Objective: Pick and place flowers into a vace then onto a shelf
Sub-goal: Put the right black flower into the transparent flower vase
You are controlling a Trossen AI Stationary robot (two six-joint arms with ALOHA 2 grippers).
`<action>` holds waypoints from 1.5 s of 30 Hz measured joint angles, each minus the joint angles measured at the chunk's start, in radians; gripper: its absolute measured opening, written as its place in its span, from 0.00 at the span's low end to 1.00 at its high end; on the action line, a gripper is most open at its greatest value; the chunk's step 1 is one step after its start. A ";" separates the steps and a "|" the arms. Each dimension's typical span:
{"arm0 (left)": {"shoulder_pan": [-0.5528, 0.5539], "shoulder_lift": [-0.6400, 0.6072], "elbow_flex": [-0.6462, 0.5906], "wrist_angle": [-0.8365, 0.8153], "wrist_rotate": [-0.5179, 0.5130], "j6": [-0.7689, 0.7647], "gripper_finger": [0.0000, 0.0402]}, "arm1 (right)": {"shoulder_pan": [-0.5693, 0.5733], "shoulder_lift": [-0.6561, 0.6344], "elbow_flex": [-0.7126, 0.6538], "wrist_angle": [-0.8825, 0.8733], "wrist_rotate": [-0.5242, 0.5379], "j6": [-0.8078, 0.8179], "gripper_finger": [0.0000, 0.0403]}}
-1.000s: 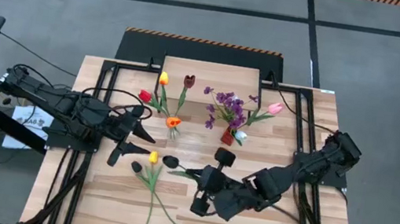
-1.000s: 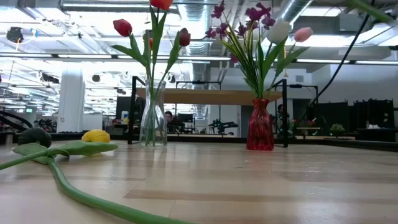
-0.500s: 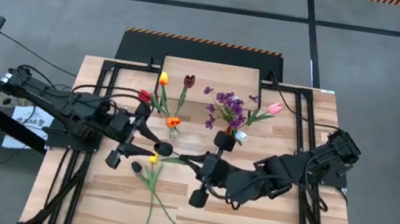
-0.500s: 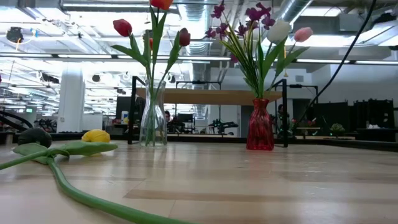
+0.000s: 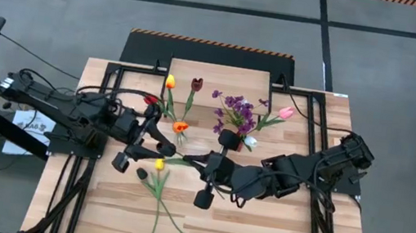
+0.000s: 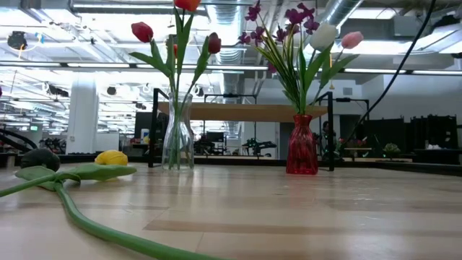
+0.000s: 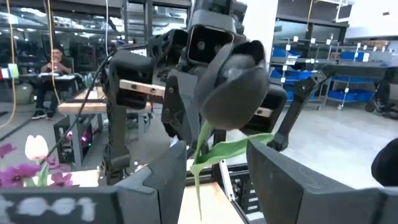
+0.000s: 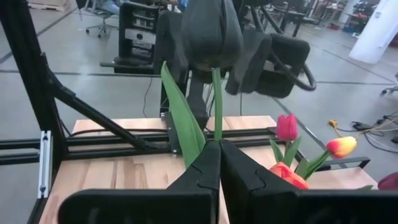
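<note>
Red vase point(image 6: 302, 144), clear vase point(image 6: 177, 137), yellow tulip point(image 6: 110, 158)

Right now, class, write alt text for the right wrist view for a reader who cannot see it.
The right gripper is shut on the green stem of a dark maroon tulip, holding it upright before the left gripper. Red, orange and yellow tulips stand to one side above the wooden table.

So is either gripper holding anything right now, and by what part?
The right gripper is shut on the dark tulip, pinching its stem well below the head. The left gripper stands open around it, holding nothing.
</note>
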 joint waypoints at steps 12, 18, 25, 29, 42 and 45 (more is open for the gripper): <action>0.038 0.114 0.000 0.088 0.064 -0.011 0.39 | -0.003 0.000 0.000 0.008 -0.002 -0.010 0.00; 0.039 0.130 0.000 0.126 0.075 -0.015 0.39 | -0.003 0.001 0.000 0.007 -0.002 -0.010 0.00; 0.039 0.130 0.000 0.151 0.067 -0.006 0.39 | -0.003 0.001 0.000 0.004 -0.002 -0.010 0.00; 0.039 0.130 0.000 0.171 0.059 0.007 0.39 | -0.003 0.001 0.000 0.004 -0.012 -0.009 0.00; 0.039 0.130 0.000 0.197 0.033 0.013 0.38 | -0.021 0.001 0.000 -0.001 -0.053 -0.007 0.00; 0.039 0.130 0.000 0.193 0.033 0.013 0.32 | -0.022 0.001 0.000 -0.004 -0.053 -0.007 0.00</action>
